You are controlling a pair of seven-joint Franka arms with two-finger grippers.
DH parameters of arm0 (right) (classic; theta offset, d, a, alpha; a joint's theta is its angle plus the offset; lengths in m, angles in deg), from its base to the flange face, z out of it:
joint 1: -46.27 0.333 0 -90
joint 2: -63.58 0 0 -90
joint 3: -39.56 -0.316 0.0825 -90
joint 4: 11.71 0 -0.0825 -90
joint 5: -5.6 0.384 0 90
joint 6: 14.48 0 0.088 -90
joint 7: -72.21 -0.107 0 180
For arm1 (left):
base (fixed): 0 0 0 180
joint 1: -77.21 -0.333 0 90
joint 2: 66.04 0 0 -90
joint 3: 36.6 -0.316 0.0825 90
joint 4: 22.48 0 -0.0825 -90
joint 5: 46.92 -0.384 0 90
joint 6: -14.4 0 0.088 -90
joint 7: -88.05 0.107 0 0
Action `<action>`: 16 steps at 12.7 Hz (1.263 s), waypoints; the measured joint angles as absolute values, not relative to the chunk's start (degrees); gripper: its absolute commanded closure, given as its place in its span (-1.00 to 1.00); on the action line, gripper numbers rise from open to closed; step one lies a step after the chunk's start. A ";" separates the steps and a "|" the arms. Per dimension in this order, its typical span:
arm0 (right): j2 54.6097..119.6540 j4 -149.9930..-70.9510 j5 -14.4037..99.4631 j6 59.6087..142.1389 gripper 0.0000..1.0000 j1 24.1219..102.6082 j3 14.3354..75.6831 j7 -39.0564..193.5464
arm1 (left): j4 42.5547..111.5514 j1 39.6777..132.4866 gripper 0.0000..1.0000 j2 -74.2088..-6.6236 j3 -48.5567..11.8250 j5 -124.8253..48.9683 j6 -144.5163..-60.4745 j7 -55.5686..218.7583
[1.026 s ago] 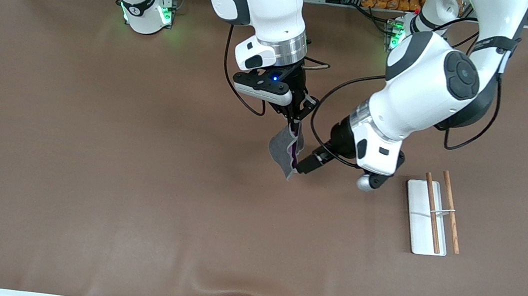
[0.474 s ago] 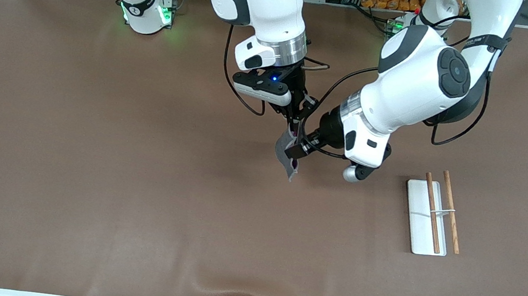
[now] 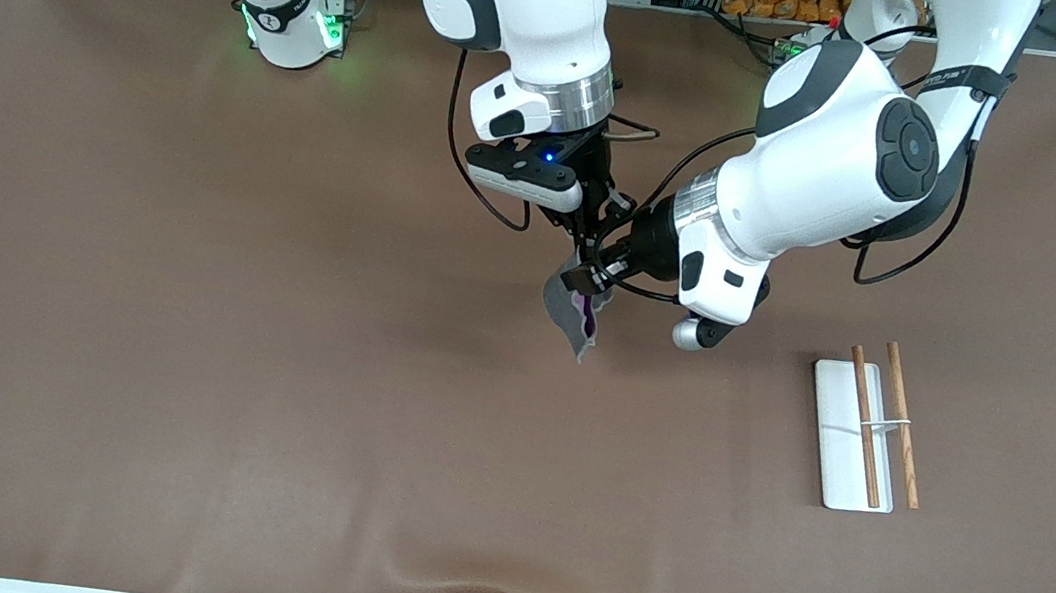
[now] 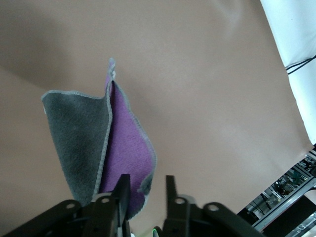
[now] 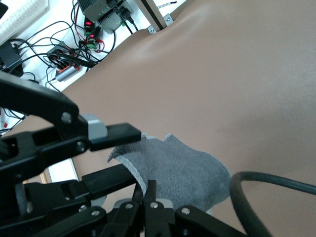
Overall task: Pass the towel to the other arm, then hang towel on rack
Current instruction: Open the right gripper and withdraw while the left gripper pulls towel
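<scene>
Table (image 3: 180,344): wide brown mat, covers nearly all of the front view, both arm bases along its top edge.

Left arm (image 3: 836,163): comes from its base, big white elbow over the table's upper right in the front view, forearm angled down toward the hanging cloth. Right arm (image 3: 521,24): reaches to the table's middle, wrist pointing down at a slant.

Rack (image 3: 859,433): white flat base w/ two brown rods and a thin metal crossbar, lies on the table toward the left arm's end, well apart from both grippers. Nothing on it.

Towel (image 3: 570,307): hangs in the air over the table's middle, folded so grey face shows outward and purple face inside the fold; lower corner dangles free above the mat. Not on the rack.

Right gripper (image 3: 592,244): clenched on the towel's top edge, cloth hanging from it; right wrist view shows its fingers pinched together w/ grey cloth below.

Left gripper (image 4: 147,190): right at the towel, just under the right gripper. Left wrist view shows a gap between its fingers (image 4: 122,192), purple edge of the cloth sitting in that gap; looks like it isn't clamped yet, but contact w/ the pads is hard to judge.
</scene>
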State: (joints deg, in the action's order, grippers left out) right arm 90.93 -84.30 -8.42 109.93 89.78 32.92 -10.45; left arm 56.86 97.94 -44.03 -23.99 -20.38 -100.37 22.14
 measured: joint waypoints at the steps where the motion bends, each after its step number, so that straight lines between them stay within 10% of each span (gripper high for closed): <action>1: 90.94 -84.30 -8.42 109.93 1.00 89.78 32.97 -10.45 | 56.86 97.94 1.00 -44.03 -23.96 -20.36 -99.56 22.14; 7: 90.98 -84.31 -8.42 109.94 1.00 89.78 33.02 -10.46 | 56.84 97.60 1.00 -44.04 -23.61 -20.35 -98.85 22.14; 8: 90.99 -84.31 -8.42 110.01 0.51 89.78 33.03 -10.46 | 56.81 97.34 1.00 -44.15 -23.63 -20.34 -98.81 22.14; 9: 90.99 -84.29 -8.42 110.38 -0.98 89.78 33.10 -10.46 | 56.77 97.03 1.00 -44.45 -23.67 -20.34 -98.40 22.14; 16: 90.93 -84.12 -8.42 107.58 -1.00 89.74 33.46 -10.46 | 56.73 88.78 1.00 -46.24 -23.93 -20.35 -91.47 31.01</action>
State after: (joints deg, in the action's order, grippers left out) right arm 90.93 -84.12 -8.42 107.58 89.74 33.46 -10.46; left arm 56.73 88.78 -46.24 -23.93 -20.35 -91.47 31.01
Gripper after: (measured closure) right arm 0.233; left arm 0.982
